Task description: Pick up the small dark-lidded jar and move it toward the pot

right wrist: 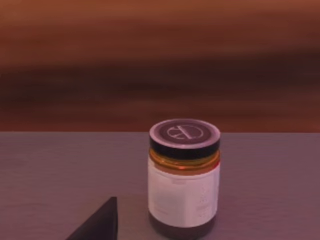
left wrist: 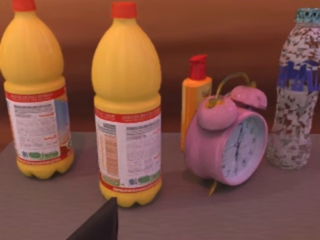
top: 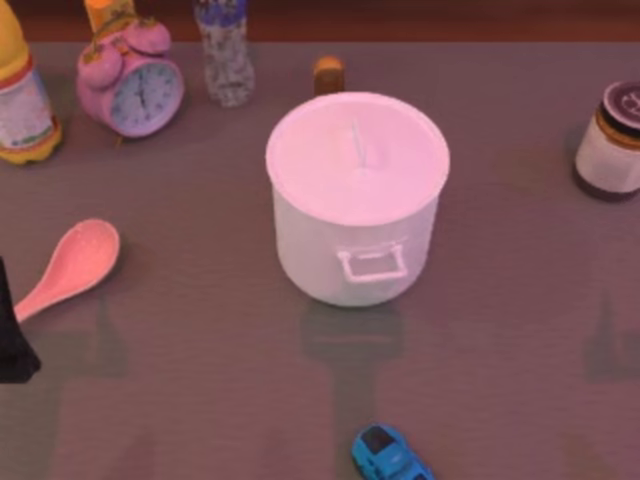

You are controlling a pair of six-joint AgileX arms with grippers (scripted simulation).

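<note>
The small dark-lidded jar (top: 610,140) stands upright on the tabletop (top: 200,380) well to the right of the pot (top: 357,195), near the table's right edge and apart from everything else — so the pot is the landmark to measure from. Its long axis is vertical, lid up, and the right wrist view looks straight at it: the jar (right wrist: 184,177) sits ahead of that camera with open tabletop around it. That makes my right arm the nearer one by a clear margin (my left arm shows only as a dark shape at the table's left edge, far on the other side of the pot). Each gripper shows only one fingertip here, so I cannot tell how far either is open; nothing appears to be held. In my judgement the coming move is a forward reach to the jar's side, then a carry leftward — toward the pot's handleless flank.
</note>
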